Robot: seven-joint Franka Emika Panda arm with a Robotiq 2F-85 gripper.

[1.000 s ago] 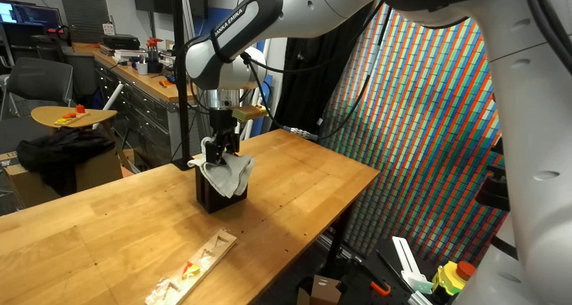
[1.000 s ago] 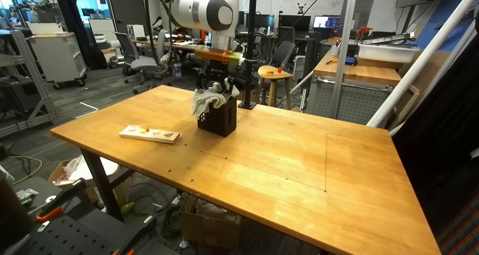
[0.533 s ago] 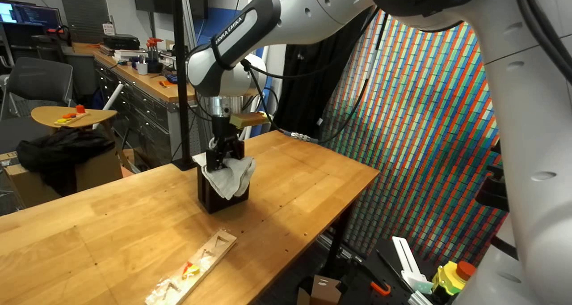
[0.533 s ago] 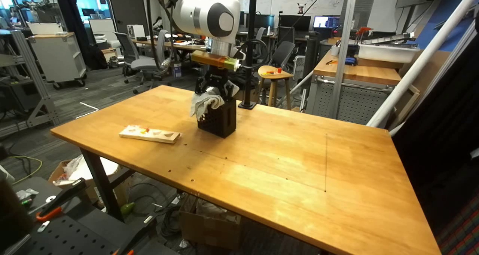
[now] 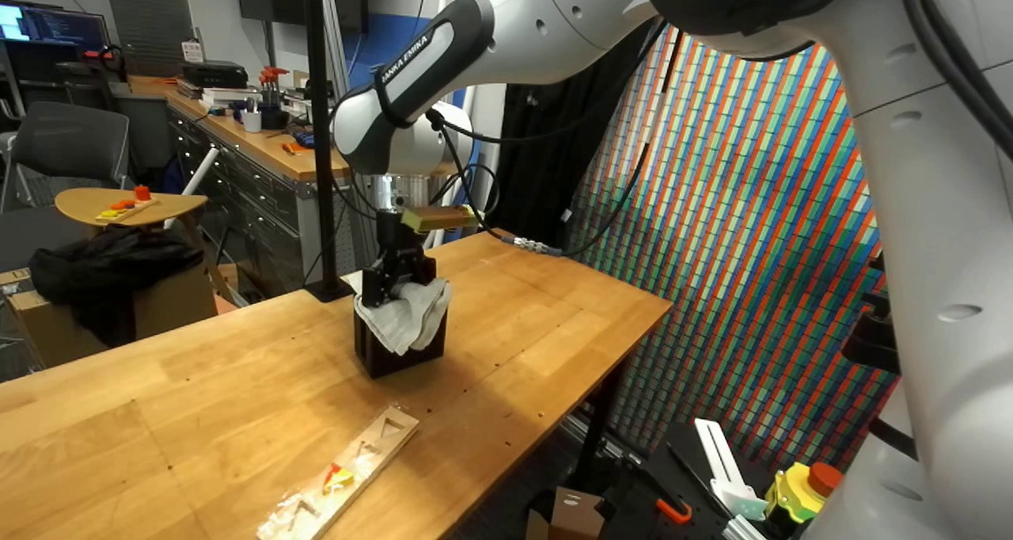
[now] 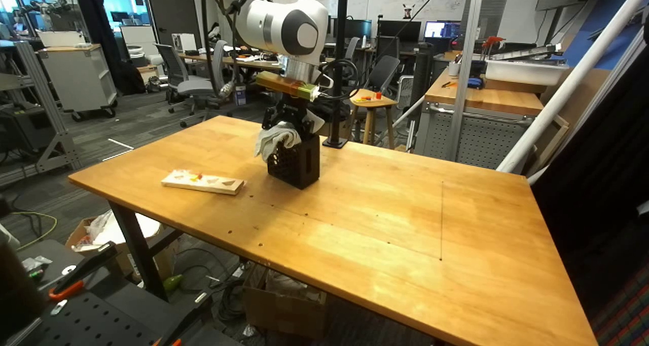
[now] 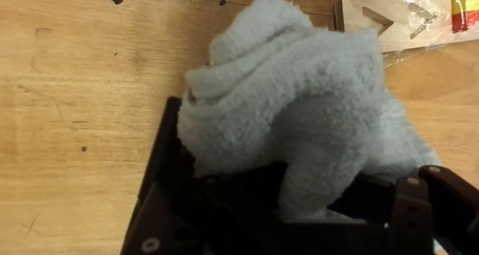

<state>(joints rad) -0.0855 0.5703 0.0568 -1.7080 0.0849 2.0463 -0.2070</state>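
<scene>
The tool (image 5: 400,288) was over the black basket (image 6: 310,163), its jaws nearly closed with the gray cloth (image 7: 239,131) rising in folds between them. The cloth draped across the basket's top and hung down one side. The wooden board (image 6: 215,184) rested on the table (image 6: 385,285) near the basket; the black pole (image 6: 340,36) stood beyond the basket.

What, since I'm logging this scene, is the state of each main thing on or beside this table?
Black perforated bin: upright, partly covered
Gray terry towel: rumpled, draped over the bin's rim
Gripper: nearly closed, at the towel
Wooden puzzle board: lying flat, some slots unfilled
Black post: upright
Emergency-stop button: pressed or released, can't tell
</scene>
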